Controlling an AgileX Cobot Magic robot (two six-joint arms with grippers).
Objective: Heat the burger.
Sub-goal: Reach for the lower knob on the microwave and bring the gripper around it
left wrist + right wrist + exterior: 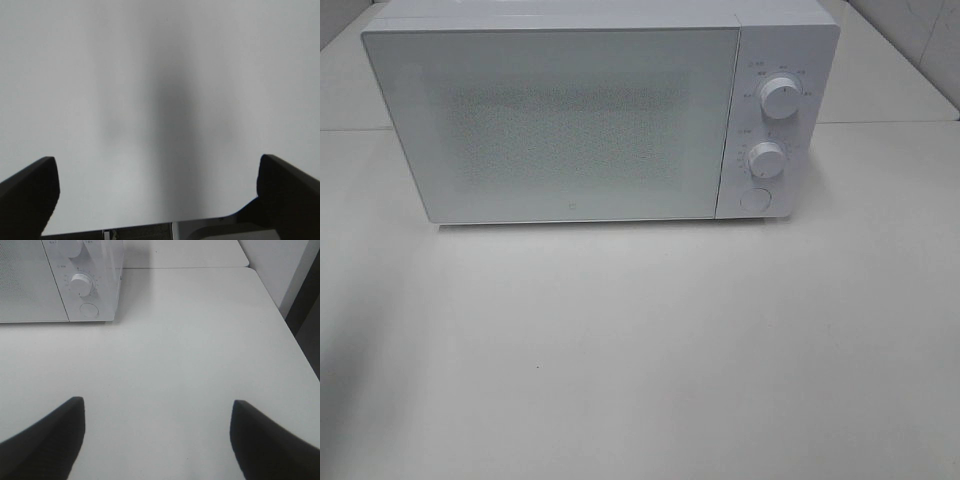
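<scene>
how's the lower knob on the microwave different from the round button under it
The lower knob stands out from the front of the microwave; the round button lies nearly flush with it. The lower knob has small marks printed around it; the round button has none. The lower knob sits higher, the round button at the bottom corner. Both are white, round and on the microwave's right side.

Your microwave (790, 40) interior behind its shut door (560, 120), dial (780, 97) lettering too small, left claw (157, 165) and right claw (157, 407) edge-cropped.
</scene>
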